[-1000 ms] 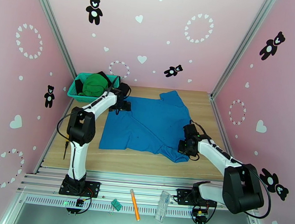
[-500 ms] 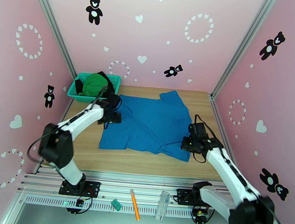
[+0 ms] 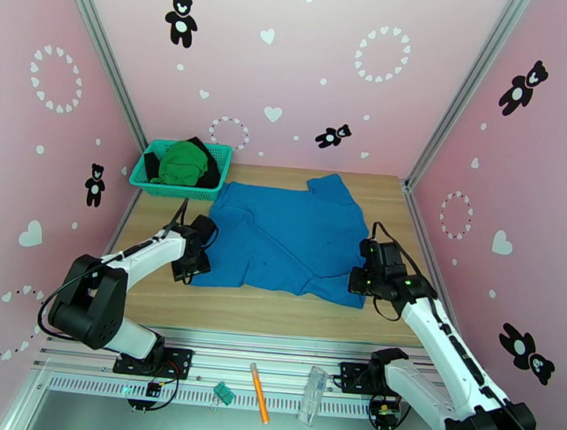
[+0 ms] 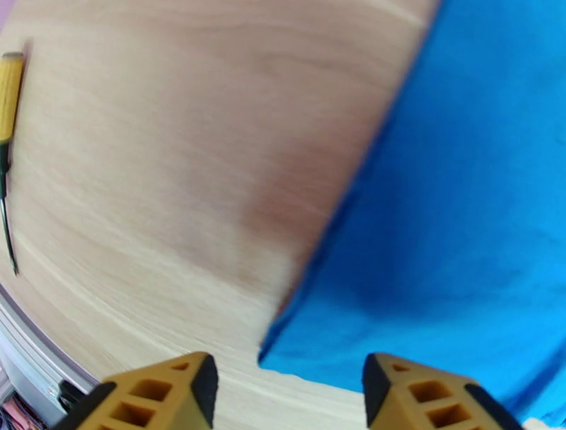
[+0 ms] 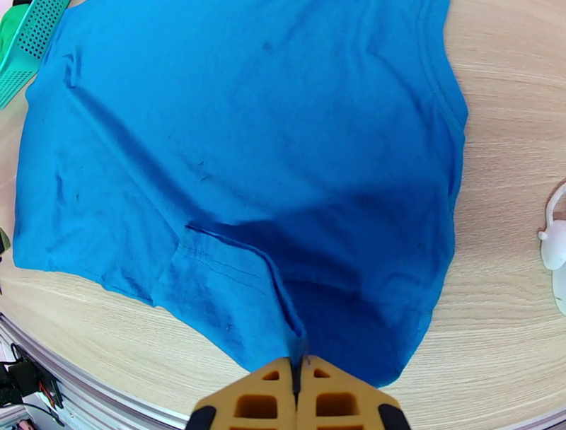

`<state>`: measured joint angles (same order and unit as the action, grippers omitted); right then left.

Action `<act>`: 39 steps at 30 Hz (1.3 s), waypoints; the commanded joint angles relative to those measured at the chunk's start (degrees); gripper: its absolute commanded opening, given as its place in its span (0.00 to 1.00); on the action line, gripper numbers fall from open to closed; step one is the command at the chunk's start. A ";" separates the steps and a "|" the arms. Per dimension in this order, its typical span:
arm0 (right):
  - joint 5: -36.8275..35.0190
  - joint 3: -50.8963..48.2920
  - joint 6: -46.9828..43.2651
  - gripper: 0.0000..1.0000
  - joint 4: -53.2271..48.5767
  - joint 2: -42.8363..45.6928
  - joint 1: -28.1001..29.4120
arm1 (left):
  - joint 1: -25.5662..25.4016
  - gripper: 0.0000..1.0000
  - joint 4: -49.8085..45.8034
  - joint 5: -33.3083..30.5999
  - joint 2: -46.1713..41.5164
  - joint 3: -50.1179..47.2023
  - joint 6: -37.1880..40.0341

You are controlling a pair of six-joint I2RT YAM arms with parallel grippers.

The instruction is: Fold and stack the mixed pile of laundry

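right claw [image 5: 297, 392]: jaws pressed together, with a ridge of the blue shirt [image 5: 247, 163] running straight into the fingertips. It looked pinched on the cloth at the near right hem. From above, it [image 3: 361, 282] sat at the shirt's near right corner.
left claw [image 4: 290, 389]: spread wide and holding nothing, its tips framing the shirt's near left corner [image 4: 283, 346] from above. Contact with the cloth could not be told. From above, it [image 3: 192, 263] sat just beside that corner.
step: the first garment was spread for folding, one near corner gripped and the other being lined up.
next move: probably lowering the left claw onto its corner and closing. Both corners could then be carried together toward the far edge, low and level so the cloth would not bunch.
table [image 3: 275, 314]: wooden, and the shirt lay on it.
blue shirt [image 3: 281, 239]: mostly flat at the middle of the table, with a creased flap near the right claw.
basket [image 3: 176, 191]: teal mesh, at the far left, just beyond the shirt.
green garment [image 3: 181, 163]: bundled in the basket.
black garment [image 3: 208, 175]: tucked beside the green one, also in the basket.
screwdriver [image 4: 8, 106]: yellow-handled, lying on the table well apart from the shirt.
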<state>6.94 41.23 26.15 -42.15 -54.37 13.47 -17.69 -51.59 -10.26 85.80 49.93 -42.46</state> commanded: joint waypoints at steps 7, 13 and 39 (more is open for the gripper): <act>1.47 -1.01 -0.93 0.00 0.94 0.75 -0.11 | 0.29 0.47 4.99 4.41 0.70 -5.51 -4.27; 1.98 -0.95 -0.84 0.00 0.59 1.14 -0.08 | 0.20 0.36 9.45 6.22 7.11 -5.37 -3.76; 0.83 8.35 -5.14 0.00 -0.44 8.86 -0.06 | 0.20 0.00 -5.23 7.56 -10.14 5.99 1.86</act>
<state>8.82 48.07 22.44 -42.19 -45.93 13.47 -17.76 -52.23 -3.38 77.97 55.11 -41.78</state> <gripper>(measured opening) 0.045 0.074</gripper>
